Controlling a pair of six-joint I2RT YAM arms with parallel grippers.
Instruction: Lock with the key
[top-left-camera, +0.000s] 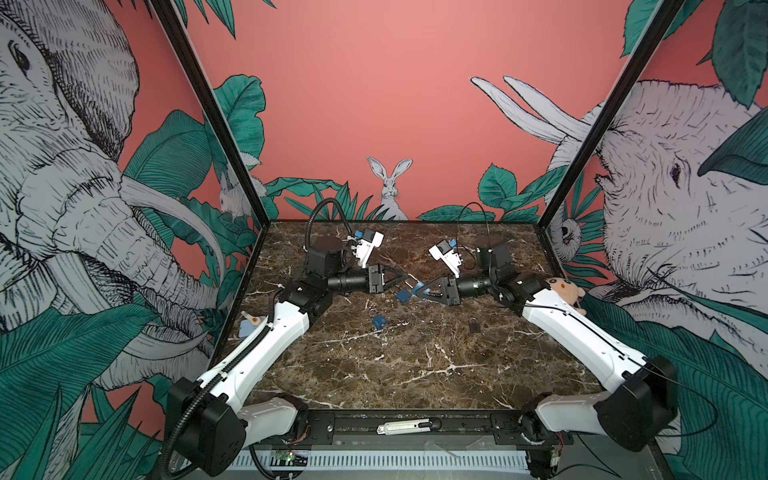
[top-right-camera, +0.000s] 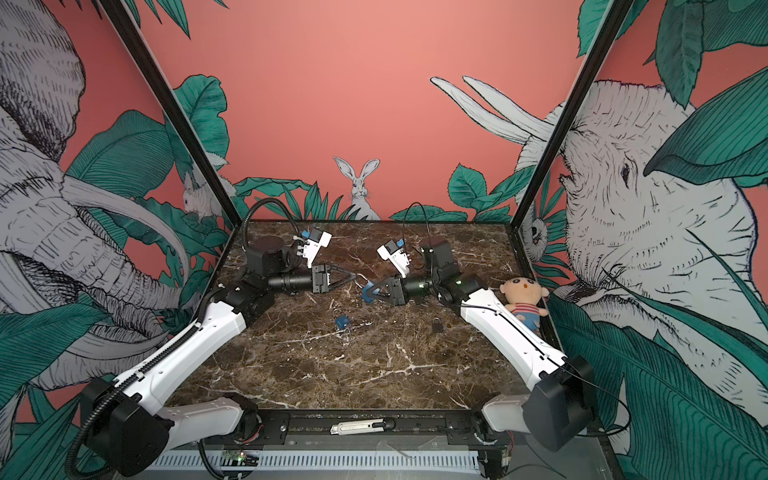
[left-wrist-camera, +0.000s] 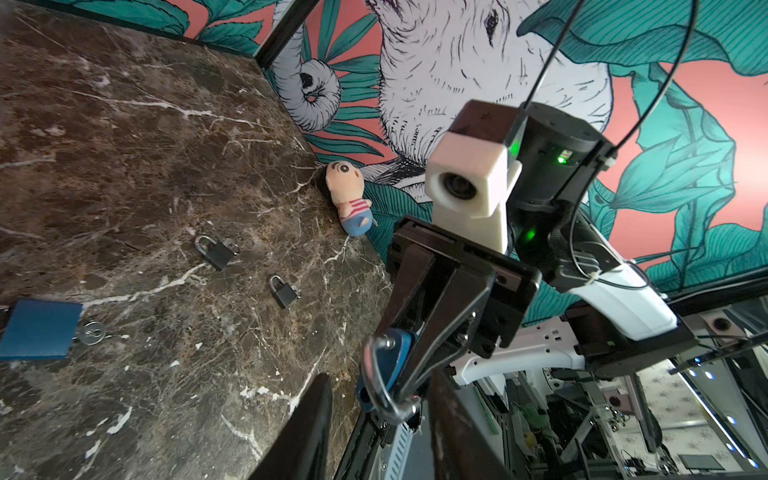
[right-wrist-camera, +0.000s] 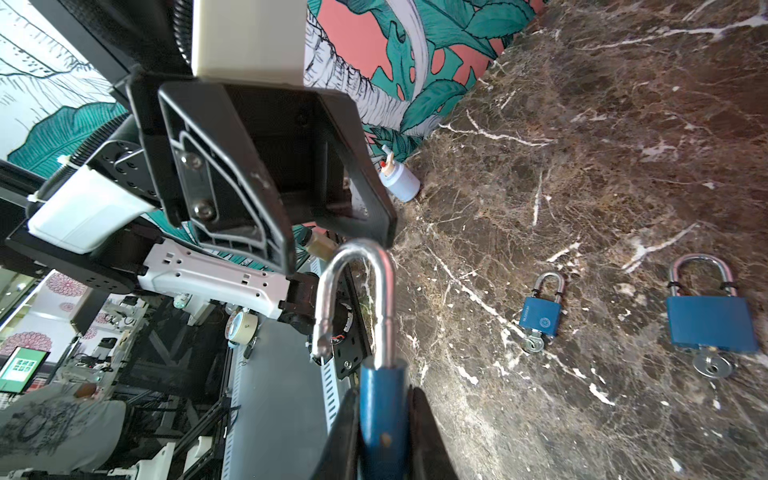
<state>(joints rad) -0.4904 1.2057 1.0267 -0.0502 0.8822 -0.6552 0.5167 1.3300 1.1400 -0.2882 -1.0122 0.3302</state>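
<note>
Padlock aloft at the middle of the marble table (top-left-camera: 415, 374): your right gripper (top-left-camera: 419, 287) is clamped tight on the body of a blue padlock (right-wrist-camera: 382, 415) and holds it clear of the surface. Its steel shackle (right-wrist-camera: 353, 291) is sprung open, one leg free of the body, and points toward your left gripper (top-right-camera: 352, 276).

That claw stands partly open and grips nothing. Its fingers (right-wrist-camera: 249, 187) sit on either side of the crown of the shackle, and you cannot tell from these views whether a tip touches it.

The key (right-wrist-camera: 711, 368) is in neither claw. It sits in the keyhole of a larger blue padlock (right-wrist-camera: 710, 324), which lies flat on the table near both grippers with its shackle closed. A second key (right-wrist-camera: 532, 345) is seated in a small blue padlock (right-wrist-camera: 540, 318) just beside it. Whether the held lock carries a key you cannot tell.

Two black padlocks (left-wrist-camera: 216, 251) (left-wrist-camera: 282, 291) lie farther toward the right wall, where a plush doll (top-right-camera: 524, 297) rests at the table's edge. A small bottle (right-wrist-camera: 399, 180) lies against the left wall.
</note>
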